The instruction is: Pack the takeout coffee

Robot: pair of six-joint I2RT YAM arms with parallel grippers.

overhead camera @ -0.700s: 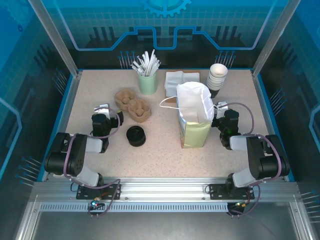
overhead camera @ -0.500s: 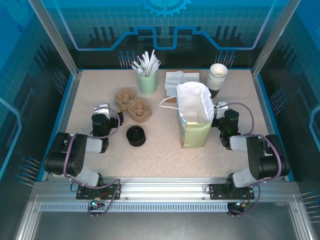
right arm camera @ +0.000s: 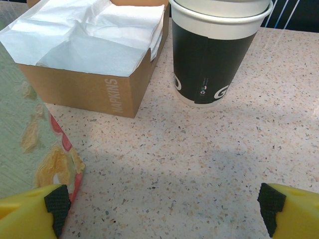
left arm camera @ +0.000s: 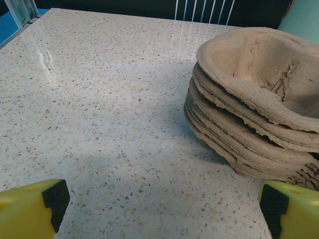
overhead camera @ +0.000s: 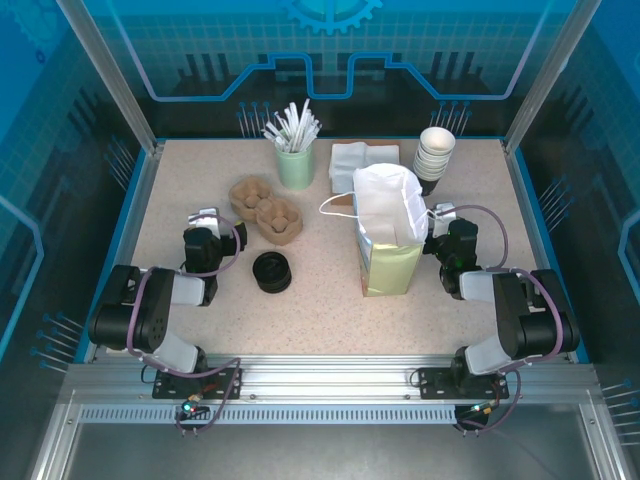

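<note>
A low stack of round black plastic lids stands on the speckled stone-look table (overhead camera: 320, 310), between the left gripper (overhead camera: 205, 216) and the tall, open-mouthed white-and-green paper bag (overhead camera: 385, 235), not yet packed. Nothing has shifted over the past moment: both arms sit idle, so the pick-up looks yet to begin. The left gripper's yellow, black-padded fingers (left arm camera: 50, 201) are spread wide and empty, near a stack of rough brown moulded-pulp cup carriers (left arm camera: 254, 109). The right gripper (right arm camera: 162, 204), equally spread and empty, faces a cardboard napkin box (right arm camera: 89, 84) and a smooth, black-sleeved stack of cups (right arm camera: 214, 50).
</note>
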